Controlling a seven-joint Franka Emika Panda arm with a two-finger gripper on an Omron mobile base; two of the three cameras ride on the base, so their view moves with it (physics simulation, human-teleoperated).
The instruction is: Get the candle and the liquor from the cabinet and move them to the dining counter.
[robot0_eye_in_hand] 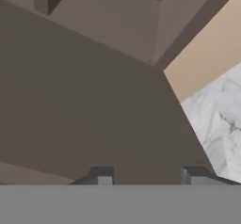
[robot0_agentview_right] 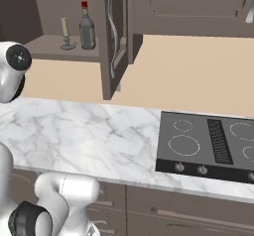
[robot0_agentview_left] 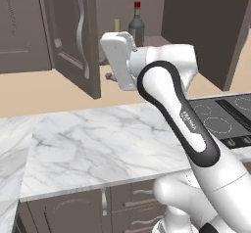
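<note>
The cabinet (robot0_agentview_right: 47, 45) stands open, its door (robot0_agentview_right: 113, 36) swung out towards me. On its lower shelf stands the cream candle (robot0_agentview_right: 64, 29) in a grey holder. Just right of it is the liquor (robot0_agentview_right: 87, 28), a dark bottle with a red cap. From the left base the liquor (robot0_agentview_left: 137, 24) rises behind my white hand (robot0_agentview_left: 120, 60), and the candle (robot0_agentview_left: 116, 25) peeks over it. My gripper (robot0_eye_in_hand: 147, 176) is open, its fingertips (robot0_eye_in_hand: 101, 175) apart with nothing between them, facing brown cabinet wood. It sits below and in front of the shelf. The dining counter is out of view.
A plain marble worktop (robot0_agentview_right: 84, 131) runs below the cabinet, with a black cooktop (robot0_agentview_right: 208, 141) set in at the right. The open left door (robot0_agentview_left: 71, 31) with its long silver handle (robot0_agentview_left: 82, 36) juts out beside my hand. Low brown cupboards (robot0_agentview_left: 78, 210) sit under the worktop.
</note>
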